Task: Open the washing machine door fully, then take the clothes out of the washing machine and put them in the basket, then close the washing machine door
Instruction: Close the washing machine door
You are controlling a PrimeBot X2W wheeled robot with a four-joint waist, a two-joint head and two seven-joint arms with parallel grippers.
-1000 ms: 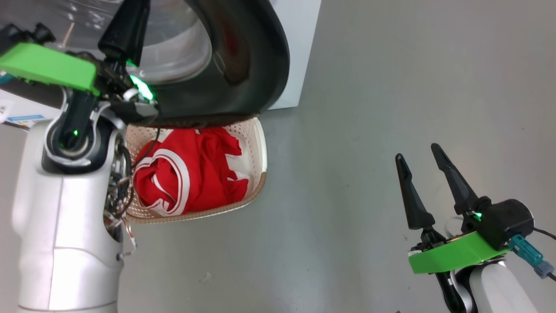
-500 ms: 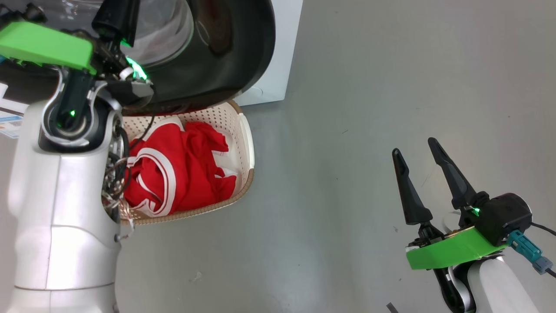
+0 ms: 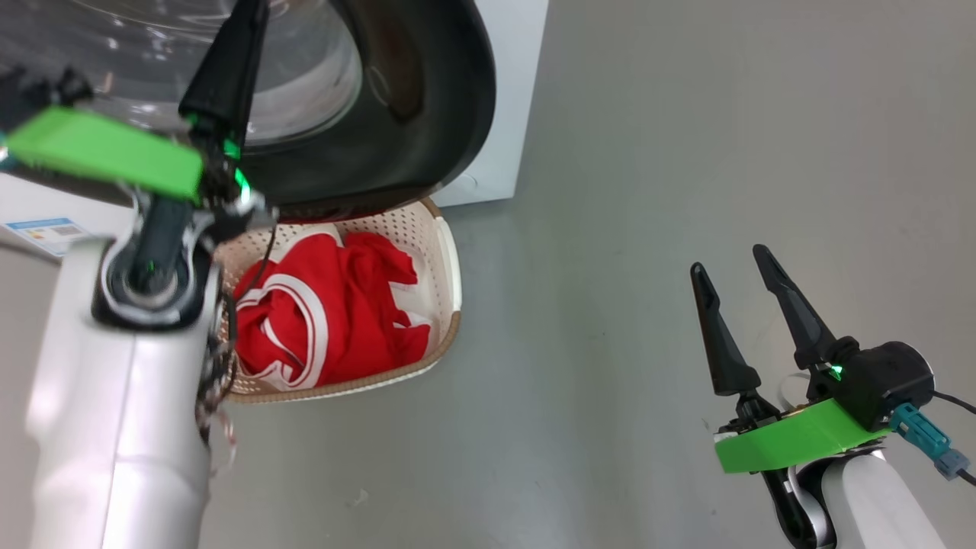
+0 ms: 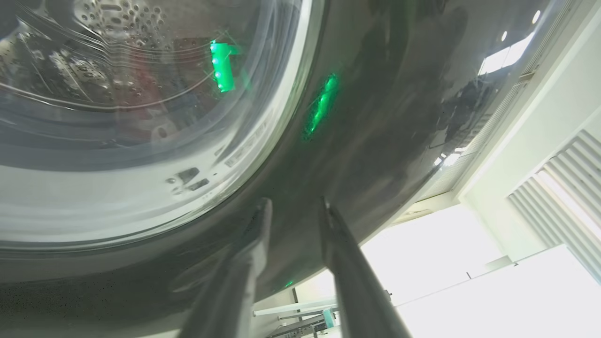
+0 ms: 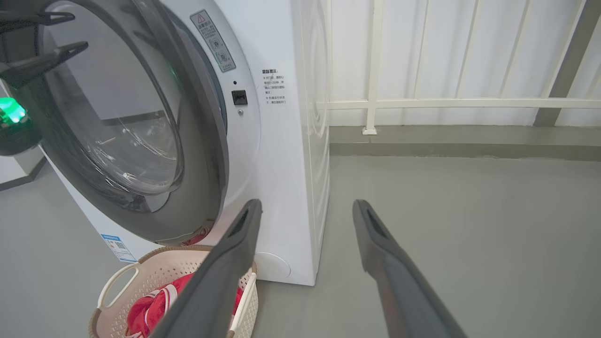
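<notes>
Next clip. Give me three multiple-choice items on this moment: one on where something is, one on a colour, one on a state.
1. Where are the red clothes? A in the basket; B inside the drum; C on the floor.
2. What colour is the basket's rim? A blue; B brown; C black.
3. How are the right gripper's fingers? A shut on cloth; B shut on a handle; C apart, empty.
Answers: 1 A, red cloth lies within its walls; 2 B, a brown woven band tops it; 3 C, a clear gap shows between them.
</notes>
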